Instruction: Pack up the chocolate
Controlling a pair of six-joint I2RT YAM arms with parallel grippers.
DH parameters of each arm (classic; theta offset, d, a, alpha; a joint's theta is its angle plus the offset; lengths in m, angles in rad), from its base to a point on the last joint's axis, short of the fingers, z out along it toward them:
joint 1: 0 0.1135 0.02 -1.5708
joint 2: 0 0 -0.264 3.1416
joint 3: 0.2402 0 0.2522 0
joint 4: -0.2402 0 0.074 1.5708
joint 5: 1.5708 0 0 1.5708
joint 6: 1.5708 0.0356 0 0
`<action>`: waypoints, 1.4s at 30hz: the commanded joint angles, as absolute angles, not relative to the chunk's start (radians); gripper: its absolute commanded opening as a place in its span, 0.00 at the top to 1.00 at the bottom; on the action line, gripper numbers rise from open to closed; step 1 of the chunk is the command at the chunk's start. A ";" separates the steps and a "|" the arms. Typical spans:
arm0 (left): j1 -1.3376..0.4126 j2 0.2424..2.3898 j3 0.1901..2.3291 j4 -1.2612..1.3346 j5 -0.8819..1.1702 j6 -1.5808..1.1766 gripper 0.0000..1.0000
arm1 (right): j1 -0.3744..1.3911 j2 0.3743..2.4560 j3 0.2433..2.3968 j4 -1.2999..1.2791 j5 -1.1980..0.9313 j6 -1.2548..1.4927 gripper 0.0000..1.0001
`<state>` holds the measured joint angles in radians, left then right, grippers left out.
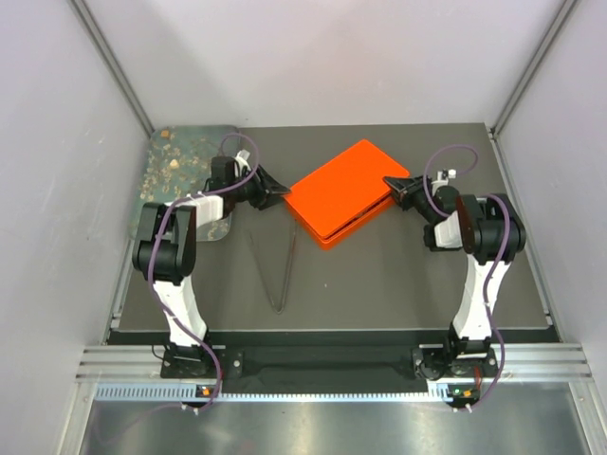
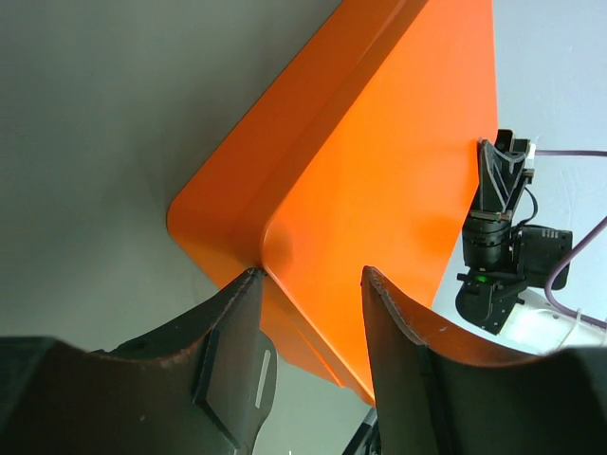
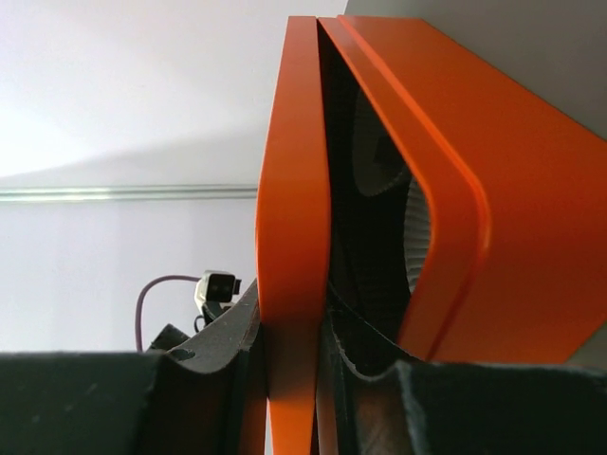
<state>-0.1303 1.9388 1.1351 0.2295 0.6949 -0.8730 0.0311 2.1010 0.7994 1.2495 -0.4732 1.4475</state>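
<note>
An orange box with a flat lid lies in the middle of the table. My right gripper is shut on the lid's right edge and holds it slightly apart from the base. The gap shows a dark inside and white ribbed paper cups. No chocolate shows in the box. My left gripper is open and empty at the box's left corner, its fingertips just short of it. Small tan bits lie on a tray, too small to identify.
Thin metal tongs lie on the dark mat in front of the box, between the two arms. The greenish tray sits at the back left corner behind my left arm. Grey walls close in both sides and the back.
</note>
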 commanded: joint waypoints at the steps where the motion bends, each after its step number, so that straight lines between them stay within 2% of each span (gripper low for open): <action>1: -0.144 1.950 1.175 0.273 0.703 -0.864 0.49 | 0.012 2.040 0.785 1.647 -0.509 1.440 0.81; 6: -0.153 1.956 1.181 0.273 0.701 -0.867 0.49 | 0.006 2.034 0.776 1.646 -0.523 1.440 0.73; 12: -0.158 1.960 1.183 0.275 0.696 -0.867 0.49 | -0.041 2.029 0.747 1.646 -0.532 1.447 0.68; 26: -0.164 1.936 1.180 0.261 0.700 -0.862 0.49 | -0.146 2.019 0.695 1.641 -0.564 1.476 0.66; 35: -0.163 1.868 1.201 0.085 0.635 -0.787 0.47 | -0.227 2.020 0.657 1.625 -0.580 1.512 0.66; 40: -0.163 1.824 1.238 -0.026 0.583 -0.744 0.47 | -0.247 1.973 0.655 1.504 -0.592 1.485 0.66; 42: -0.164 1.818 1.302 -0.098 0.546 -0.687 0.47 | -0.247 1.933 0.661 1.320 -0.597 1.412 0.65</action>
<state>-0.1600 1.8935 1.1976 -0.0074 0.6033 -0.7753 -0.2359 2.0403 0.6605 1.2831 -0.5755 1.4986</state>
